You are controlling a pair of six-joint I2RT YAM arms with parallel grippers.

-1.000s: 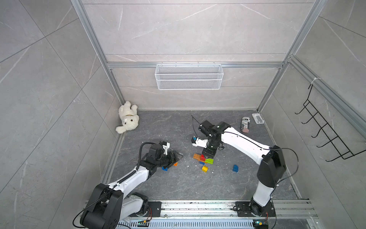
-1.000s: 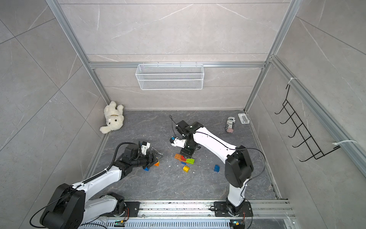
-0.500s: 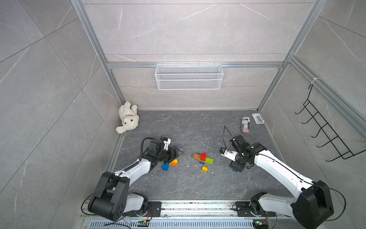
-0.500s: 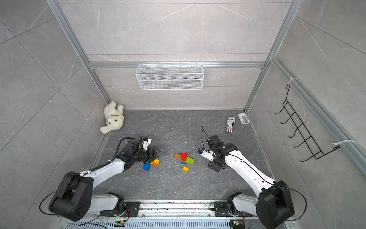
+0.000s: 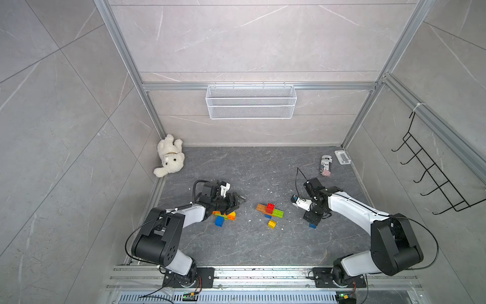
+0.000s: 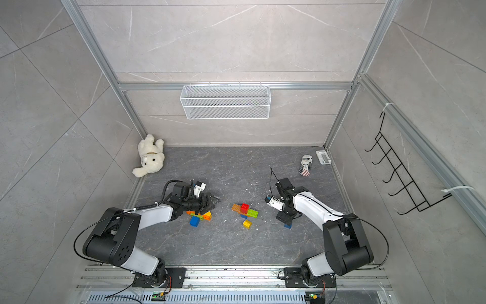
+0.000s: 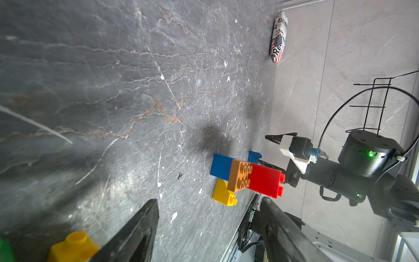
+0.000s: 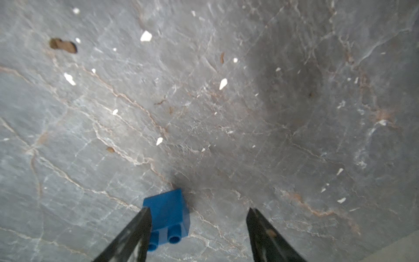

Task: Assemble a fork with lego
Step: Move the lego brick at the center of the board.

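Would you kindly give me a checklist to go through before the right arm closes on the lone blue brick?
1. The right end effector is open: ok.
2. The blue brick lies between its fingers: ok.
3. The brick is centred in the gap: not ok, it sits close against one finger.
4. It is apart from the other bricks: ok.
5. The left end effector is open and empty: ok.
6. The fingertips are low enough, near the table: cannot tell.
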